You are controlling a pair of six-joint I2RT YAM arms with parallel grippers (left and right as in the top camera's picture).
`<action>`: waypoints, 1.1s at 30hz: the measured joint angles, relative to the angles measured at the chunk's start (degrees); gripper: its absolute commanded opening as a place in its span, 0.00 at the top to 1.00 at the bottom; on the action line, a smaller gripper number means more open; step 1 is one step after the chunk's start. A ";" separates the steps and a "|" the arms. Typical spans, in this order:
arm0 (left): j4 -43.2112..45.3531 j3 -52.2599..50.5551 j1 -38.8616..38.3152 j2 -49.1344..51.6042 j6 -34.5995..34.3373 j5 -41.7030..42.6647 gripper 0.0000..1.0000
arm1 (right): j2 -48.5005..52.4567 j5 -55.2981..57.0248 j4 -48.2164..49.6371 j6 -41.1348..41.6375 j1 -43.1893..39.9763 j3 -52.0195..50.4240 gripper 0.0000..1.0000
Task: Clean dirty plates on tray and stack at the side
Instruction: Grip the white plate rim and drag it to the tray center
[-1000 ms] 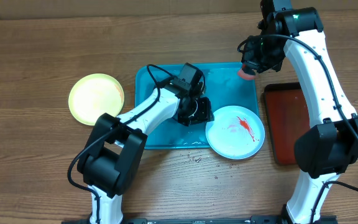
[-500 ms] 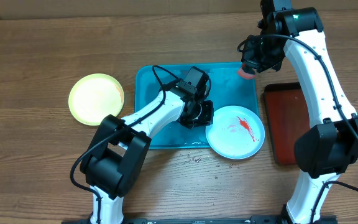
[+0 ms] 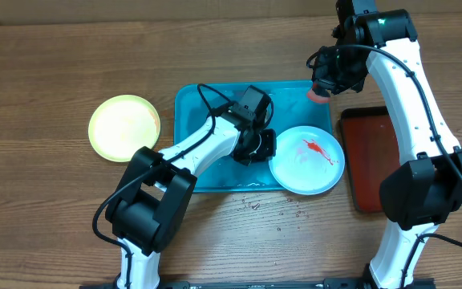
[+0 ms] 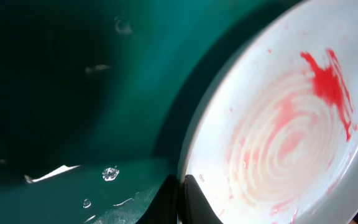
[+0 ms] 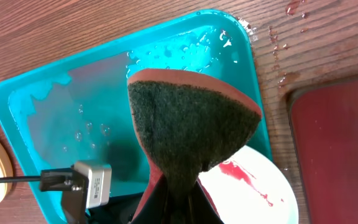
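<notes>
The white plate (image 3: 306, 160), smeared with red sauce, lies over the right front corner of the turquoise tray (image 3: 207, 120). My left gripper (image 3: 263, 148) is shut on the plate's left rim. The left wrist view shows the jaws (image 4: 182, 196) pinching the rim of the plate (image 4: 278, 137) over the wet tray (image 4: 73, 93). My right gripper (image 3: 325, 82) is shut on a red-and-green sponge (image 3: 318, 95) above the tray's far right corner. The right wrist view shows the sponge (image 5: 191, 118) in the jaws (image 5: 176, 199), above the plate (image 5: 253, 186). A pale yellow-green plate (image 3: 123, 127) sits on the tabletop to the left.
A dark red tray (image 3: 371, 156) lies right of the turquoise tray, also in the right wrist view (image 5: 340, 137). Water drops dot the wood in front of the tray (image 3: 251, 205). Bare tabletop lies around the yellow-green plate.
My left gripper has closed on the white plate's rim. The plate has shifted slightly right and toward the back. The right arm with the sponge has not moved.
</notes>
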 measured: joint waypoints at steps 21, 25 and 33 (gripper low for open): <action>-11.06 11.82 12.50 0.66 39.36 -20.68 0.49 | 0.00 0.00 0.61 -0.44 1.92 0.00 0.96; -11.54 11.82 12.92 0.66 38.05 -21.29 0.33 | 0.50 -0.02 0.61 -0.42 3.32 0.00 0.96; -21.29 10.16 16.09 0.66 19.45 -14.64 0.51 | 2.47 -0.02 1.81 -0.44 5.33 -0.02 0.96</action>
